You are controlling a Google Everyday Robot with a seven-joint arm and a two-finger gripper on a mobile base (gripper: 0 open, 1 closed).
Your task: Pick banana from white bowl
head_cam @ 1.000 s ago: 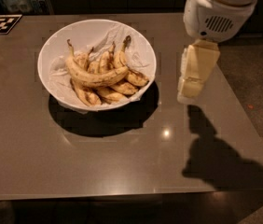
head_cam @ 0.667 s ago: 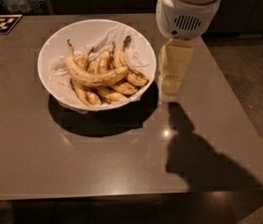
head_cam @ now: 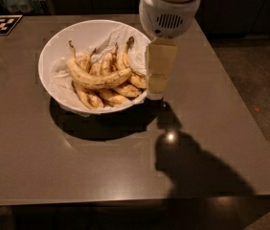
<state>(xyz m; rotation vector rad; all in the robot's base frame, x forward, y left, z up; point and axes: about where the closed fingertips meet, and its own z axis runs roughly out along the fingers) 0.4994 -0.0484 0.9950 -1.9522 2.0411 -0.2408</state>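
Since a second ago the end effector (head_cam: 154, 93) has moved left across the counter (head_cam: 77, 166), from well to the right of the white bowl (head_cam: 46, 61) to its right rim, which it now overlaps, pointing downward. Whether it is released or clenched cannot be told from this angle. Its shadow (head_cam: 197, 169) has shifted left with it.

The banana (head_cam: 99, 79) has not moved. It lies across the shorter bananas (head_cam: 111, 97) on the crumpled paper lining (head_cam: 61, 80) inside the bowl, apart from the end effector.

The counter is a dark grey-brown slab with a small glare spot (head_cam: 172, 137). A black-and-white patterned tag (head_cam: 1, 24) sits at its far left corner, and speckled floor (head_cam: 264, 75) shows to the right.
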